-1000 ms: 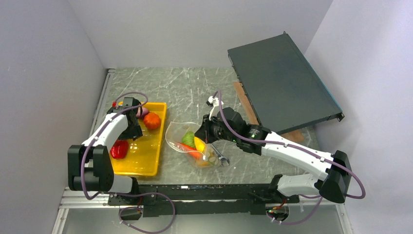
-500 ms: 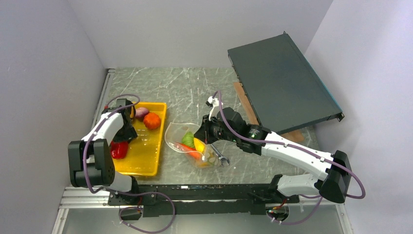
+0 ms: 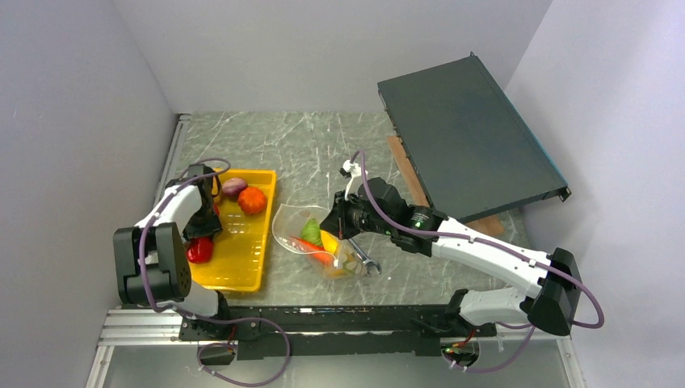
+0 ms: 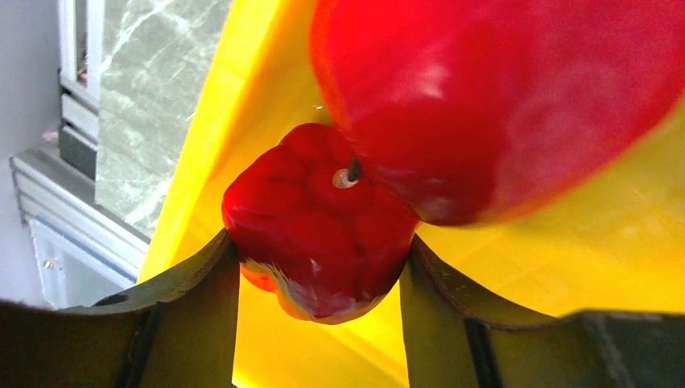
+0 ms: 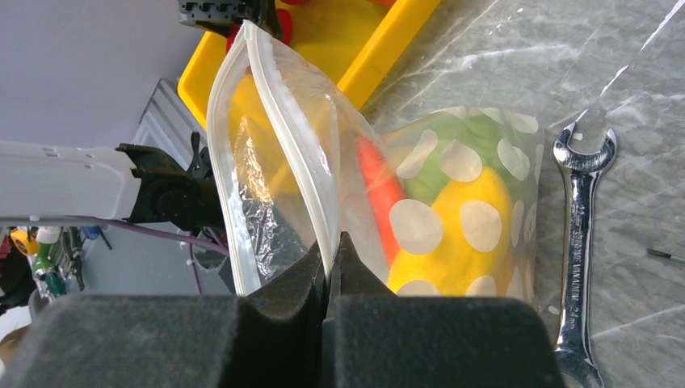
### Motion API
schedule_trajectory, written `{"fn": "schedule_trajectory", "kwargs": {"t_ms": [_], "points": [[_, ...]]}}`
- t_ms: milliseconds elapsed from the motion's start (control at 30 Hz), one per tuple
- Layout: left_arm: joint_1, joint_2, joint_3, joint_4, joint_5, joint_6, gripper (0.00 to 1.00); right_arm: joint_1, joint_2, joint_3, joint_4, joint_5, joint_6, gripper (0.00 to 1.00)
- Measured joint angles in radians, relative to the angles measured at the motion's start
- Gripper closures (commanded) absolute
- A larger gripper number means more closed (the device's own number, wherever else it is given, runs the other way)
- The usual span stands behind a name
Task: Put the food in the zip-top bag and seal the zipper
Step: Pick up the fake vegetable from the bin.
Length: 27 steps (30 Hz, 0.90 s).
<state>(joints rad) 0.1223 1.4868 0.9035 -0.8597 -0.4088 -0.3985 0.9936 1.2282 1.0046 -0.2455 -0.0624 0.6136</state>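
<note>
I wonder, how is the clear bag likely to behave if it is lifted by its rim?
Probably floppy: the bag creases and bows where the right gripper pinches its rim. Likely to sag, since the food lies bunched at its closed end.

The marbled worktop point(image 3: 307, 145) carries a yellow tray point(image 3: 242, 255) along its left edge, and the zip-top bag point(image 3: 292, 224) and a wrench point(image 3: 365, 261) lie mid-front.

Bright even light, soft shadows; red pepper point(image 4: 323, 234) sharp (blur above it).
</note>
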Motion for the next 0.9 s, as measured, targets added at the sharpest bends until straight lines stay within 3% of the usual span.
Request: {"fn": "schedule_trajectory", "kwargs": {"t_ms": [333, 567, 767, 900], "points": [[-0.073, -0.158, -0.001, 0.041, 0.090, 0.046, 0.53, 0.000, 0.003, 0.006, -0.002, 0.000, 0.000, 1.00], [-0.220, -0.449, -0.055, 0.106, 0.108, 0.090, 0.52, 0.000, 0.014, 0.018, -0.012, 0.001, 0.000, 1.00], [-0.320, -0.819, -0.150, 0.268, 0.327, 0.161, 0.52, 0.000, 0.031, 0.034, -0.020, 0.002, 0.000, 1.00], [-0.337, -0.941, -0.177, 0.359, 0.513, 0.196, 0.48, 0.000, 0.038, 0.047, -0.033, 0.006, 0.000, 1.00]]}}
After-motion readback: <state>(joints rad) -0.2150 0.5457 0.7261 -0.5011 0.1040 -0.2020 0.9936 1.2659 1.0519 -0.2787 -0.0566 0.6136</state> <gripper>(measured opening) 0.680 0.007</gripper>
